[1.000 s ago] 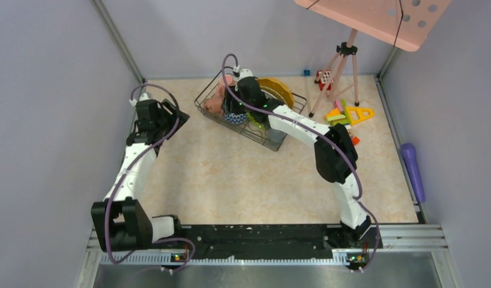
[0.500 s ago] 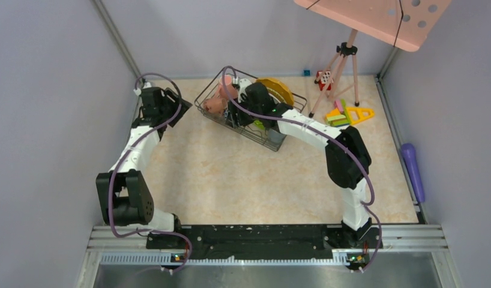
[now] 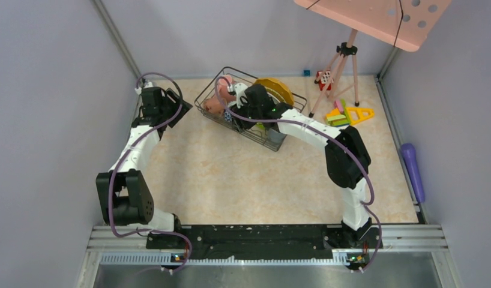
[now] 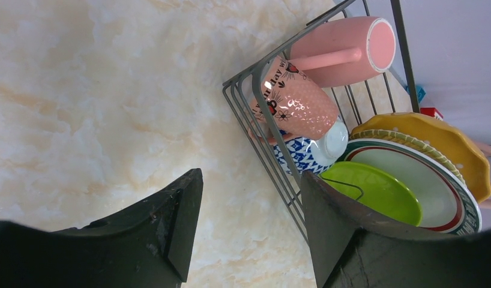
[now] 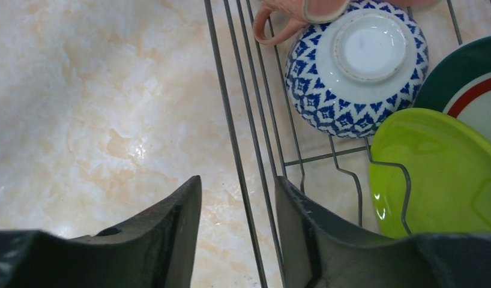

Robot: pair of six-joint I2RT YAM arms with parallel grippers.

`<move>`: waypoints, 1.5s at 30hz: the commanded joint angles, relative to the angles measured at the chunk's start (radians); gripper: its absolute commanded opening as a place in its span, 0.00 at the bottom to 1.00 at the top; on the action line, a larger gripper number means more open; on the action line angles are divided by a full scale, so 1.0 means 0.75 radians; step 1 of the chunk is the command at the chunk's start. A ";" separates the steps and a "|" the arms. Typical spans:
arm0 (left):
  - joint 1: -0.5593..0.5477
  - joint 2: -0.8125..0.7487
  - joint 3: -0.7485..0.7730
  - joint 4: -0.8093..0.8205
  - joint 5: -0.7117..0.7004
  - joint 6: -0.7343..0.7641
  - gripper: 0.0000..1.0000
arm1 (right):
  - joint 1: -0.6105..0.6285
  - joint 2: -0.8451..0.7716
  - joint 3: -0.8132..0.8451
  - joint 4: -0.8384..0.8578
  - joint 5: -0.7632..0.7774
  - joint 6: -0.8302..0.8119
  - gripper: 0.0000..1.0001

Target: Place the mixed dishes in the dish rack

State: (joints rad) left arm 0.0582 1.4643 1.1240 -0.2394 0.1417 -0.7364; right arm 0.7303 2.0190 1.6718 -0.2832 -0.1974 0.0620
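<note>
The dark wire dish rack (image 3: 214, 112) stands at the back middle of the table. It holds two pink mugs (image 4: 345, 51), an upturned blue-white patterned bowl (image 5: 357, 66), a lime green plate (image 5: 435, 174), a green-rimmed white plate (image 4: 411, 174) and a yellow plate (image 3: 279, 90). My right gripper (image 5: 238, 180) is open and empty above the rack's near-left side, its jaws either side of the rack's side wires; it also shows in the top view (image 3: 231, 113). My left gripper (image 4: 250, 180) is open and empty over bare table left of the rack, by the far-left corner (image 3: 178, 113).
A pink tripod (image 3: 339, 72) with a pink board stands at the back right. Colourful toy blocks (image 3: 348, 114) lie next to it. A purple object (image 3: 413, 170) lies along the right wall. Grey walls close in the left, back and right.
The left arm has swung its elbow back and its gripper has moved a little toward the far-left corner. The right wrist has shifted slightly over the rack. Little moved in the last half second.
</note>
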 commanded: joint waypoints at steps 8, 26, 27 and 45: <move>0.000 -0.069 0.003 -0.011 0.007 0.035 0.66 | 0.037 -0.009 0.006 -0.014 0.116 -0.226 0.37; 0.000 -0.121 -0.025 -0.049 0.007 0.047 0.66 | 0.056 -0.044 -0.054 -0.093 0.121 -0.283 0.00; 0.000 -0.123 -0.029 -0.051 0.008 0.046 0.66 | 0.061 -0.057 -0.064 -0.095 0.121 -0.285 0.00; -0.006 -0.177 -0.144 -0.060 0.076 0.053 0.66 | 0.092 -0.456 -0.519 -0.062 0.079 -0.225 0.00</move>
State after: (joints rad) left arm 0.0582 1.3743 1.0439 -0.2996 0.1566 -0.7040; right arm 0.7742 1.7771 1.3285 -0.2623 -0.1158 -0.1600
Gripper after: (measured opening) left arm 0.662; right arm 0.012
